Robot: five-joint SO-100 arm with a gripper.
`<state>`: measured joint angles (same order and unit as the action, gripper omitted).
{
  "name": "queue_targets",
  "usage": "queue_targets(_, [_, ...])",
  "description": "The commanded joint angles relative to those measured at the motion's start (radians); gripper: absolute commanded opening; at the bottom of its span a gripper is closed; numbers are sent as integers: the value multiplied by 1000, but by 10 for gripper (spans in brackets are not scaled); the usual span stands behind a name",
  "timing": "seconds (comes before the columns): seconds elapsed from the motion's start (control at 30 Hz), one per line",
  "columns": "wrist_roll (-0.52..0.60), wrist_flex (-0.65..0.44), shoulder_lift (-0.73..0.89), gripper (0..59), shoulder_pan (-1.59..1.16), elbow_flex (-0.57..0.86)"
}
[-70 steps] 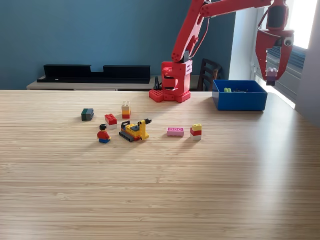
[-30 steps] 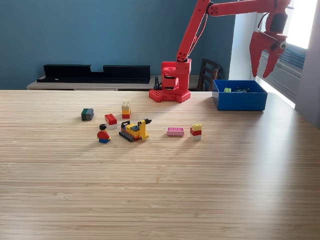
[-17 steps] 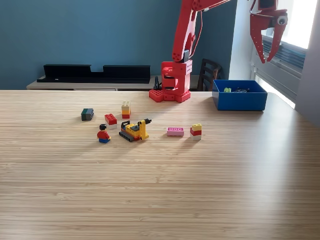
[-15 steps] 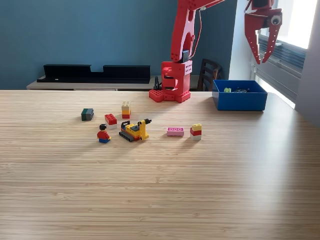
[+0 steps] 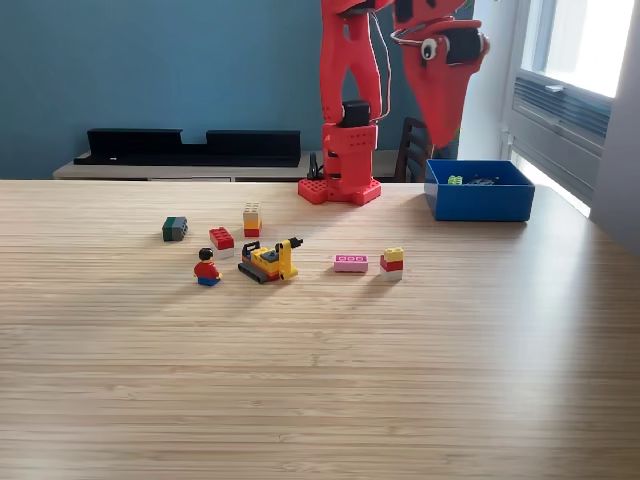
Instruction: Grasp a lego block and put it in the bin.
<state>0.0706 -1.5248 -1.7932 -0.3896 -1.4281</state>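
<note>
Hand (image 5: 445, 128) of the red arm hung high by the upright arm, pointing down, seen side-on so its opening could not be told; nothing showed in it. Low-walled blue plastic bin (image 5: 478, 200) sat on the wooden counter (image 5: 320, 380) at the exterior view's right, its contents mostly hidden.

Blue bin (image 5: 478, 201) (red arm (image 5: 349, 90))
</note>
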Motion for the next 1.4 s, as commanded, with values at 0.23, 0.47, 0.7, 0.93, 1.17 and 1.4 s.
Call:
queue_targets(0.23, [17, 78, -80, 0, 87, -89])
queue_targets(0.47, [18, 97, -75, 0, 87, -104])
queue_targets(0.7, [-2, 118, -72, 0, 121, -120])
queue_targets(0.93, [-2, 146, -71, 0, 153, -126])
queue_targets(1.17, [5, 183, -69, 0, 209, -130])
queue_targets(1.4, [-29, 258, -69, 0, 327, -172])
